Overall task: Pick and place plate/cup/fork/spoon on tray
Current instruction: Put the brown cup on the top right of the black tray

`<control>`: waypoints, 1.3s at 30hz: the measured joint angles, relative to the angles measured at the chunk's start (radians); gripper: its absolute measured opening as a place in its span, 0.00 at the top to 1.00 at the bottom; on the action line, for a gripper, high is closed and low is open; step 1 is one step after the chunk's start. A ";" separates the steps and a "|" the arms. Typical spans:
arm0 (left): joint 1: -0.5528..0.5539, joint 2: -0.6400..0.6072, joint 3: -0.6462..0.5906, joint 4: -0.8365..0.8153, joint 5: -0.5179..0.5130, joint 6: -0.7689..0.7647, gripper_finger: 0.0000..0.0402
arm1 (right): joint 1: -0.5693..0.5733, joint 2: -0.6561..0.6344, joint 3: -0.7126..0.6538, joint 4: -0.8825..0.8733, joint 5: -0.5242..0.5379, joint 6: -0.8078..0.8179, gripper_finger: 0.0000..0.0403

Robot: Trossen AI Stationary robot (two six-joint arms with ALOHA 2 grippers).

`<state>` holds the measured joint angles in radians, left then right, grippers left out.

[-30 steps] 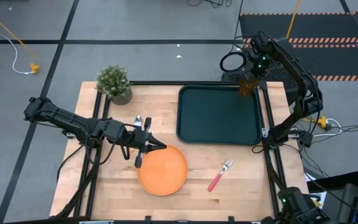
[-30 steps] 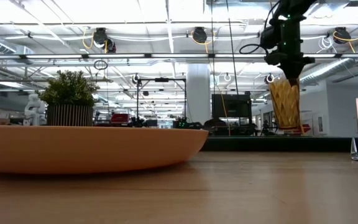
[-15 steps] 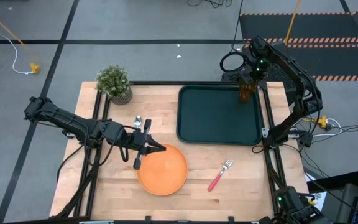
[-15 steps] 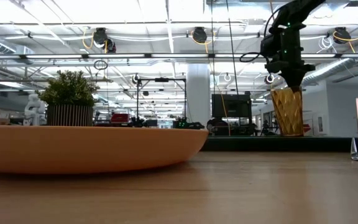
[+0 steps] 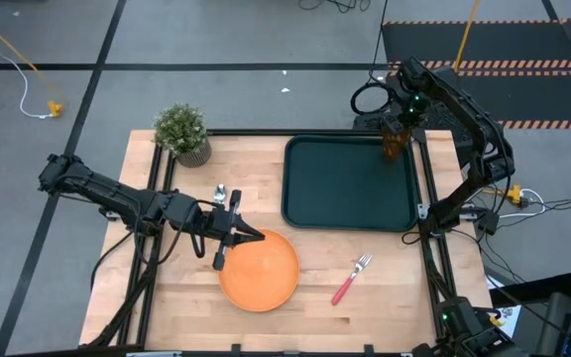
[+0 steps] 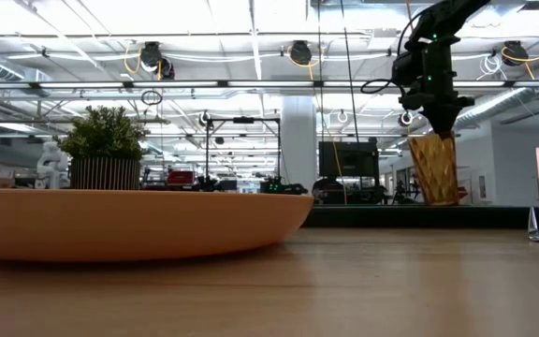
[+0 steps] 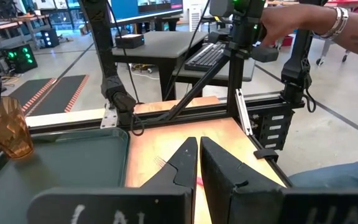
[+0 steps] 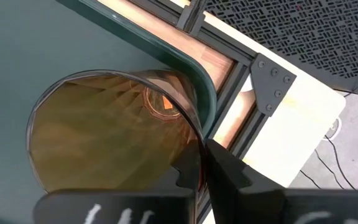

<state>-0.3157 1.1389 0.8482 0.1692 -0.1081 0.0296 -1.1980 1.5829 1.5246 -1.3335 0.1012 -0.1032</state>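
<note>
A: Where is the right gripper [image 5: 397, 131] working now?

B: It is hanging over the far right corner of the tray [image 5: 337, 193]. Its fingers [image 8: 219, 165] are pinching the rim of the cup [image 5: 394, 145], one finger inside and one outside. In the low view the cup [image 6: 435, 168] is standing upright under the gripper, with its base down at the tray, but I cannot tell if it is touching the tray floor.

A: And the tray, is it carrying something else?

B: Only the cup is showing over it. The tray is lying on the far right part of the bench [image 5: 181, 293].

A: What is the left gripper [image 5: 234, 238] doing?

B: It is hanging near the far edge of the plate [image 5: 260, 272], high over the bench. In the left wrist view its fingers [image 7: 183, 167] are standing almost together, with only a thin gap between them, and they are gripping nothing that I can see.

A: Where are the other pieces lying?

B: The plate is resting on the bench, near the front, left of the tray's near edge. The fork [image 5: 351, 279] is lying on the bench to the right of the plate, apart from it, just in front of the tray. A small silver thing [image 5: 221, 190] is lying just beyond the left gripper, but it is too small to name surely. The potted plant [image 5: 183, 133] is standing at the far left corner.
</note>
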 joint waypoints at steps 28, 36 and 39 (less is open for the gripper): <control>0.001 0.000 0.000 0.007 0.000 0.000 0.94 | 0.028 0.000 -0.078 0.054 0.003 -0.032 0.88; 0.001 0.000 0.000 0.013 0.000 0.014 0.94 | 0.035 -0.005 -0.085 0.100 0.018 -0.045 0.77; 0.001 0.000 0.000 0.016 0.000 0.018 0.94 | 0.035 -0.006 -0.085 0.097 0.020 -0.045 0.75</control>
<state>-0.3149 1.1389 0.8482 0.1848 -0.1081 0.0475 -1.1629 1.5772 1.4391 -1.2362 0.1211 -0.1478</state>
